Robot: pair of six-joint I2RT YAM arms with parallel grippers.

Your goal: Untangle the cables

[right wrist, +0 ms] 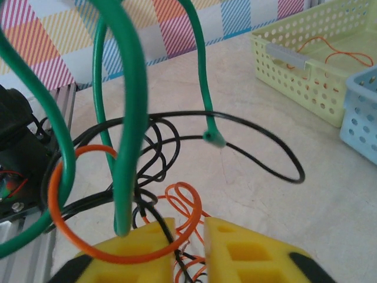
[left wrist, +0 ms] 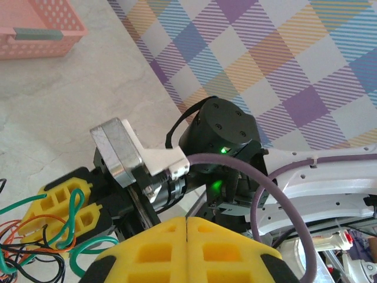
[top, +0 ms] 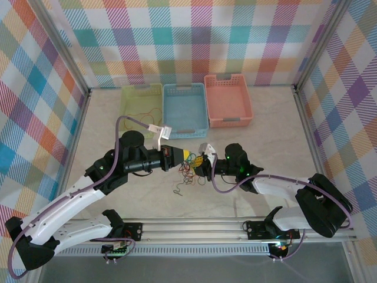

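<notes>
Rails point(top: 194, 225) of ribbed aluminium run along the near table edge and carry both arm bases. From there the white-and-black arms point(top: 70, 200), each trailed by one of the thick purple hoses point(top: 230, 190), bend inward and meet nose to nose over the middle of the pale, marbled table point(top: 271, 141).

The left gripper point(top: 187, 155) has its blocky yellow foam pads pressed flat together, with one thin seam between them in its wrist view point(left wrist: 187, 221). Whether any strand is caught there I cannot tell, since the bottom edge cuts the pads off. The right gripper point(right wrist: 194, 227) has its pads nearly together, pinching a black and an orange strand that run down into the narrow slot; where they end is hidden.

The cables point(top: 188, 171) lie in a knot just under and between the two grippers, too small from above to sort. Up close they are smooth, round wires. A thicker green cable point(right wrist: 126, 118) rises in loops and is cut off by the top edge. An orange cable point(right wrist: 53, 197) forms a ring, and a black cable point(right wrist: 301, 173) arcs over the table.

Farther back, three perforated plastic baskets stand side by side: a yellow-green basket point(top: 123, 103) with a thin orange wire point(top: 143, 112) inside, a blue basket point(top: 184, 86) and a pink basket point(top: 248, 100). Behind them hangs a pastel checked wall point(top: 188, 35).
</notes>
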